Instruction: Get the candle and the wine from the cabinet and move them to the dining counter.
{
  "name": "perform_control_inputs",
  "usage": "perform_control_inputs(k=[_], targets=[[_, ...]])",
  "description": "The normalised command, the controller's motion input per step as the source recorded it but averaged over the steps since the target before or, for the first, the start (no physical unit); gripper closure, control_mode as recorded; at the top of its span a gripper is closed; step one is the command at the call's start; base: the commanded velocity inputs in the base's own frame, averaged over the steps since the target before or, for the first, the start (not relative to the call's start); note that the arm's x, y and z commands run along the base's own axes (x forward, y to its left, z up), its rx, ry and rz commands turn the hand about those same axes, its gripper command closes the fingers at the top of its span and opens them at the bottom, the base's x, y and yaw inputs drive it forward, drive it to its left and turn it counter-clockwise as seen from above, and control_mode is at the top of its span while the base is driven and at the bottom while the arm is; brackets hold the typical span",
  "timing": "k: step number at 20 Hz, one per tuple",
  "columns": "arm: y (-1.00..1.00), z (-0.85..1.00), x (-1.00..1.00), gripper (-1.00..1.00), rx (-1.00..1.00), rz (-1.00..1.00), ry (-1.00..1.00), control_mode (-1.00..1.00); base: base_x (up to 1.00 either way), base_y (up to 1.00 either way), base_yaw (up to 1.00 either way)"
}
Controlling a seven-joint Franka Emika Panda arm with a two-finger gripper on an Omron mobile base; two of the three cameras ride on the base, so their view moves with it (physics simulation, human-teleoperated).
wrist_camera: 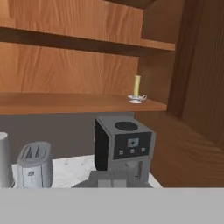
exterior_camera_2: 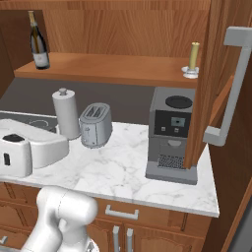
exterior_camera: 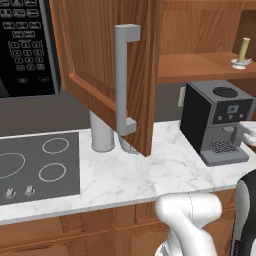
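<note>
The candle [wrist_camera: 137,89] is seen on the cabinet [wrist_camera: 78,103] shelf, well beyond the gripper, whose fingers are pressed together, empty.

The 2 base views look forward and down from behind the arm, left and right, sharing the coffee machine [exterior_camera: 218,121] [exterior_camera_2: 172,133], the candle [exterior_camera: 242,52] [exterior_camera_2: 193,60] and the open cabinet [exterior_camera: 107,65] [exterior_camera_2: 123,66]. The hand view faces the same shelf, nearer and level.

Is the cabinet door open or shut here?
Open. The cabinet door is swung out, and the shelf behind shows the candle and the wine standing upright.
</note>
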Motion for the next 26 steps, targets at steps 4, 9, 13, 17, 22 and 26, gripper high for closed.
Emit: perform_control_inputs(k=[4, 9, 13, 17, 22, 26], targets=[[-0.1, 0.01, 1.0, 1.0, 0.03, -0.21, 0.05, -1.0, 0.0, 0.0, 0.0], [-0.49, 0.0, 0.76, 1.0, 0.07, -0.06, 0.05, -1.0, 0.0, 0.0, 0.0], [-0.6, 0.13, 0.45, 1.0, 0.18, 0.0, 0.1, -1.0, 0.0, 0.0, 0.0], [-0.46, 0.17, 0.03, 1.0, 0.15, 0.0, 0.05, -1.0, 0.0, 0.0, 0.0], [-0.08, 0.25, 0.0, 1.0, 0.09, 0.0, 0.01, -1.0, 0.0, 0.0, 0.0], [-0.04, 0.34, 0.04, 1.0, 0.09, 0.0, 0.06, -1.0, 0.0, 0.0, 0.0]])
